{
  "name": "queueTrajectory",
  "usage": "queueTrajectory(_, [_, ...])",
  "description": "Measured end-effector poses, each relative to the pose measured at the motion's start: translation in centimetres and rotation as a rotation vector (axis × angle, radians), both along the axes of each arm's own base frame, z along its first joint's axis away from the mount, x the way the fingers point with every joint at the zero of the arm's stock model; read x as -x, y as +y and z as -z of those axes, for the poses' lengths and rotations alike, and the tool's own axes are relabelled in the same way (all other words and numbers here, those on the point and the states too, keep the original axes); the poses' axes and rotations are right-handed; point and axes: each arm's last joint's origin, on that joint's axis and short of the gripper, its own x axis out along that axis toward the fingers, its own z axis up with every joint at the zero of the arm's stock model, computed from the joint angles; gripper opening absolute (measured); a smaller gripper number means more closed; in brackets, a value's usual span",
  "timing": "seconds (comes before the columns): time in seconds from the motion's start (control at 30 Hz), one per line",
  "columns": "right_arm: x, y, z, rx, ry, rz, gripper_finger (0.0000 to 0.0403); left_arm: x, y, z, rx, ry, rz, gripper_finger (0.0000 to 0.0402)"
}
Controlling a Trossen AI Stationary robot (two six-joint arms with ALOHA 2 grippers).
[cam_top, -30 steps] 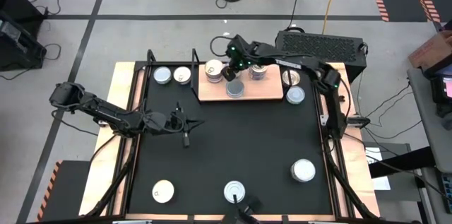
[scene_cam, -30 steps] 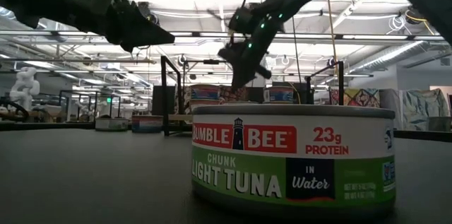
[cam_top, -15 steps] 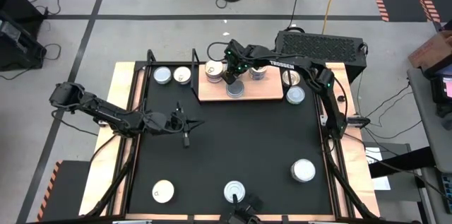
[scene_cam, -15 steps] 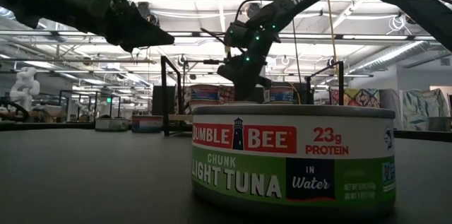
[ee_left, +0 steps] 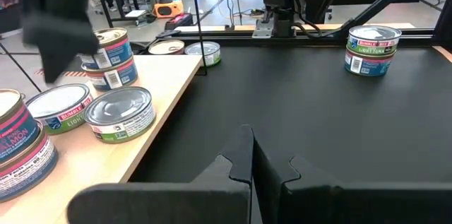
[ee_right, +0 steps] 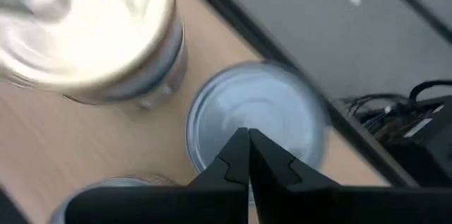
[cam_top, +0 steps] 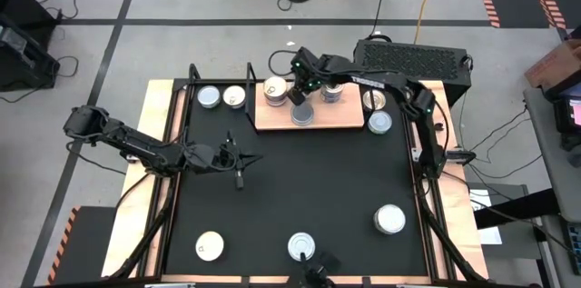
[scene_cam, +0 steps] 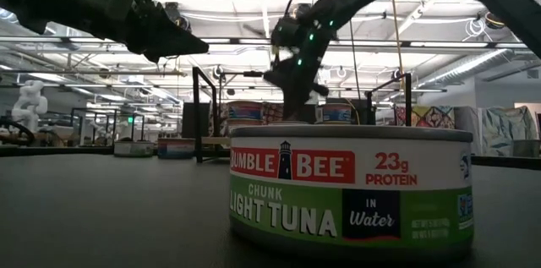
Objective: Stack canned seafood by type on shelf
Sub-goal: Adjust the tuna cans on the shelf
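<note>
Four spots on the flat light-brown wooden shelf board [cam_top: 349,123] hold small round metal tins. At the back are a stack with a cream-white top [cam_top: 274,91] and a stack with a silver top [cam_top: 333,92]. Near the front edge sits a single silver-grey tin [cam_top: 302,114]. The left wrist view shows the shelf [ee_left: 106,146] with one more green-label tin beside that one. The stacks look like same kinds put together, so I think sorting is partly done.

More tins wait off the shelf. Two [cam_top: 210,97] sit just to the left of it and two [cam_top: 379,123] just to the right. Four are far away at the near edge of the black worktop [cam_top: 300,179]: a cream one [cam_top: 210,246], a green-label tuna tin [scene_cam: 351,188] and a silver-topped stack of two.

The right end effector [cam_top: 295,94] hangs over the shelf, between the two back stacks and just behind the single front tin. Its fingers are pinched together and hold nothing. In its own wrist view a pale blue-grey tin top [ee_right: 258,128] lies right under the tips [ee_right: 246,155]. I cannot tell if they touch it.

The left end effector [cam_top: 238,163] waits over the bare worktop, well apart from every tin. It is clenched too, and empty.
</note>
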Motion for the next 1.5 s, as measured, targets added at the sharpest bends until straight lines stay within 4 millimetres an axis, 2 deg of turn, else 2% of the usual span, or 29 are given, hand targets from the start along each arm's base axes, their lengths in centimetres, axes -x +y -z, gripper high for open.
queueTrajectory(0.13, [0.5,1.4,-2.4,0.006,-0.023,0.003,0.0000,0.0,0.0,0.0,0.000,0.000,0.000,0.0002])
queueTrajectory(0.23, [0.1,3.6,-2.8,-0.021,0.000,-0.028,0.0000,0.0,0.0,0.0,0.000,0.000,0.000,0.0002])
queueTrajectory(0.37, [-1.2,6.7,-2.0,-0.023,0.045,-0.089,0.0000,0.0,0.0,0.0,0.000,0.000,0.000,0.0002])
queueTrajectory(0.5, [-1.7,8.4,-0.6,0.020,0.114,-0.073,0.0000,0.0,0.0,0.0,0.000,0.000,0.000,0.0002])
queueTrajectory(0.87, [-1.0,8.6,2.5,-0.017,0.127,-0.024,0.0000,0.0,-0.1,0.0,0.006,0.000,0.018,0.0002])
queueTrajectory(1.5, [-0.6,8.8,3.1,-0.033,0.146,-0.009,0.0000,0.0,-0.1,0.0,0.005,0.001,0.018,0.0002])
